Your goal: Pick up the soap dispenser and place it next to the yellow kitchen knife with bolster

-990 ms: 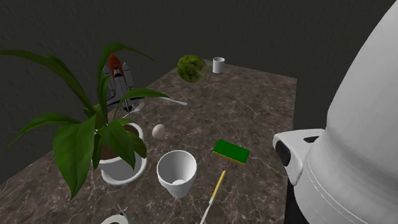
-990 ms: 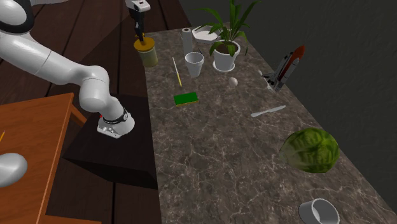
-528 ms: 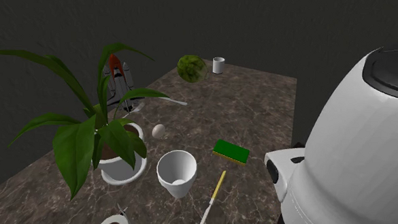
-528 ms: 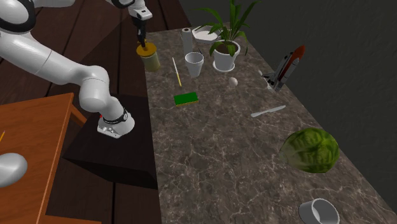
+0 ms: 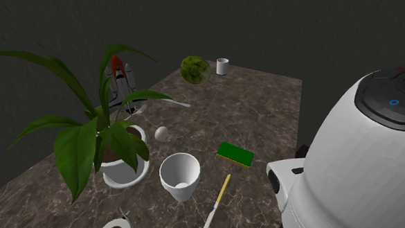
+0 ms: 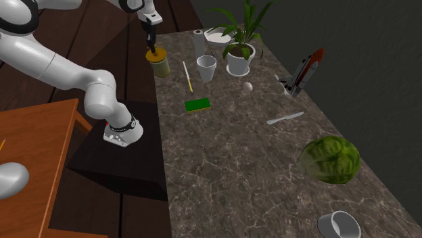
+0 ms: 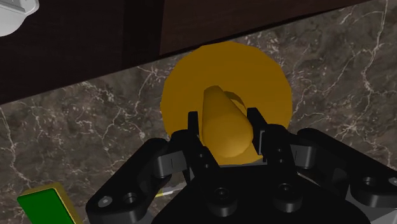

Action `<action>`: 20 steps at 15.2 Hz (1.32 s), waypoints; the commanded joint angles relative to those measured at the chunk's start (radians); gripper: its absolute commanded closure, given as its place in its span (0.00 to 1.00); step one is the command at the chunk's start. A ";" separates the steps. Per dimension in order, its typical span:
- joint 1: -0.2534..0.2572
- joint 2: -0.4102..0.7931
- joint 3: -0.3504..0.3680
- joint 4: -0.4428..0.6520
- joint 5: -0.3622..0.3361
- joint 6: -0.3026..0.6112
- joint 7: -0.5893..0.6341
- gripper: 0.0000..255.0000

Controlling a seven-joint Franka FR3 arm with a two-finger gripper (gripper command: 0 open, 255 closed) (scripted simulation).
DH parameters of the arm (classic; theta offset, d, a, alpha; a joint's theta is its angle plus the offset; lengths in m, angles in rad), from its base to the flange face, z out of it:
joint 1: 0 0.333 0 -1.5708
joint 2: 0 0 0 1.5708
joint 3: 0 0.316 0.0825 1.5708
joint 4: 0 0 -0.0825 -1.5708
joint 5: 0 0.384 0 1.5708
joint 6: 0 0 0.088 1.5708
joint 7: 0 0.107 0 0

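Wrist view has the black two-finger hand (image 7: 224,124) drawn narrow, its fingers (image 7: 194,130) clasping the stubby pump head of the round mustard-yellow soap dispenser (image 7: 226,95), which stands directly beneath the hand at the very edge of the table (image 7: 337,63).

My worry is that grip: it holds only the smooth pump, so the heavier body below may swing, tilt or slip out during the set-down, and this close to the edge it would drop to the floor. The slim yellow-handled kitchen knife (image 6: 187,76) lies just beyond the hand, with a white cup (image 6: 206,67) close behind it, so a careless set-down could knock either.

Dark brown veined stone tops the table. Dark wooden floorboards (image 6: 115,27) run beside it, and a dim grey wall (image 6: 379,67) stands behind.
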 commanded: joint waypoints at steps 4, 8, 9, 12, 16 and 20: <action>0.000 0.001 0.001 -0.004 0.000 0.000 -0.001 0.00; 0.000 0.001 0.000 -0.004 0.000 0.000 -0.001 0.00; -0.002 -0.004 -0.014 0.023 -0.008 -0.034 0.000 0.00; -0.008 -0.010 -0.048 0.106 -0.030 -0.125 0.006 0.00; -0.008 -0.010 -0.048 0.106 -0.030 -0.125 0.006 0.00; -0.008 -0.010 -0.048 0.106 -0.030 -0.125 0.006 0.00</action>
